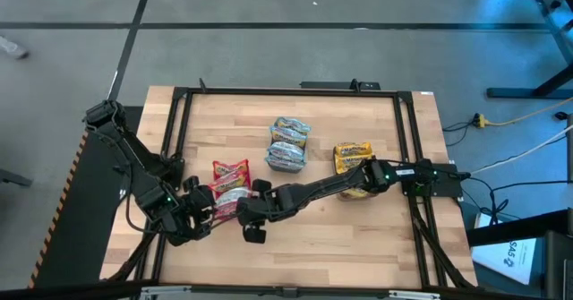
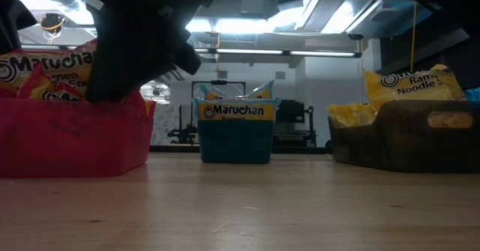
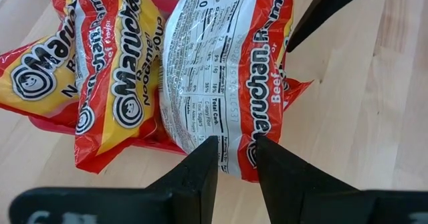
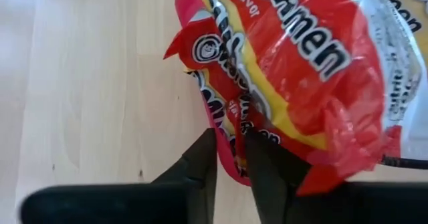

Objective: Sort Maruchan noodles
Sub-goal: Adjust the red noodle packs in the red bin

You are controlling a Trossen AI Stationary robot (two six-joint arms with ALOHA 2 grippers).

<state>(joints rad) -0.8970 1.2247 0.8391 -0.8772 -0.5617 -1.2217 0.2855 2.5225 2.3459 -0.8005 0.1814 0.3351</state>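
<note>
The wrist views show both fingers (image 3: pixel 231 158) (narrowly parted) meeting red packets (image 4: pixel 294 70).

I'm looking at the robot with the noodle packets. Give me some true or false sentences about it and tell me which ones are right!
1. Both grippers are at the pink bin with the red packets. True: the left gripper and the right gripper sit on either side of it.
2. The yellow packets are in the pink bin. False: they sit in a dark bin on the table's right side.
3. The middle bin is teal. True.
4. The right arm is resting far from any packet. False: it reaches across the table to the red packets.
5. There are three bins. True.
</note>
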